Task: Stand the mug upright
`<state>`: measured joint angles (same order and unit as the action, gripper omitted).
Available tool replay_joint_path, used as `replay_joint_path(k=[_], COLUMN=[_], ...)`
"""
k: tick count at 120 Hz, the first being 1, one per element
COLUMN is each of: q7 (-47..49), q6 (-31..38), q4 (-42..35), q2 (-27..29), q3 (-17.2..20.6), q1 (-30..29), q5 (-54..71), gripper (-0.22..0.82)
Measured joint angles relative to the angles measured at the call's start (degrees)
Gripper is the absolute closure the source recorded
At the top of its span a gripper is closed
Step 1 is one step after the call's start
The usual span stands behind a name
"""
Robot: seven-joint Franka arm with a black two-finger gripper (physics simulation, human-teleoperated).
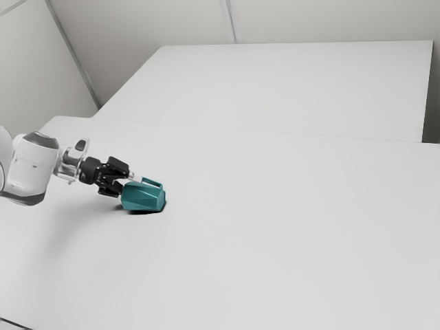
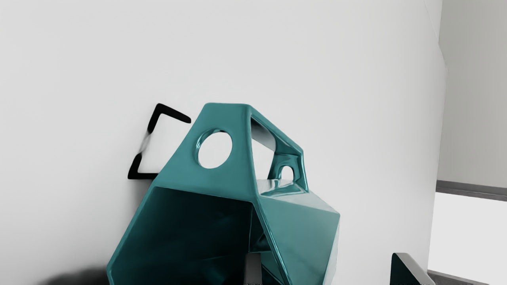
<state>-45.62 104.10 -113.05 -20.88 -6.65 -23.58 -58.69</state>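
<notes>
The teal faceted mug (image 1: pixel 143 197) lies on its side on the table, its mouth facing my gripper (image 1: pixel 125 184) and its handle (image 1: pixel 152 183) on the upper side. In the wrist view the mug (image 2: pixel 301 229) shows its dark hollow inside and its handle with round holes. My gripper (image 2: pixel 330 271) is open at the mouth end. One fingertip (image 2: pixel 253 269) overlaps the mouth opening, while the other stands outside the mug's side wall, apart from it. How far the first finger reaches into the mug I cannot tell.
The white table (image 1: pixel 275 227) extends widely around the mug. Behind it is another pale flat surface (image 1: pixel 275 82), with light walls beyond. A dark shadow of the handle falls beside the mug in the wrist view.
</notes>
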Motion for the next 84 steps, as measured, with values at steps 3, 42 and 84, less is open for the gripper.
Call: replay_joint_path(k=[3, 42, 84], q7=[0.0, -0.5, -0.7], q6=[0.0, 0.1, 0.5], q4=[0.0, 0.0, 1.9], q2=[0.0, -0.3, -0.1], q3=[0.0, 0.4, 1.2], q1=[0.0, 0.0, 0.5], q5=[0.0, -0.2, 0.0], gripper=[0.34, 0.54, 0.73])
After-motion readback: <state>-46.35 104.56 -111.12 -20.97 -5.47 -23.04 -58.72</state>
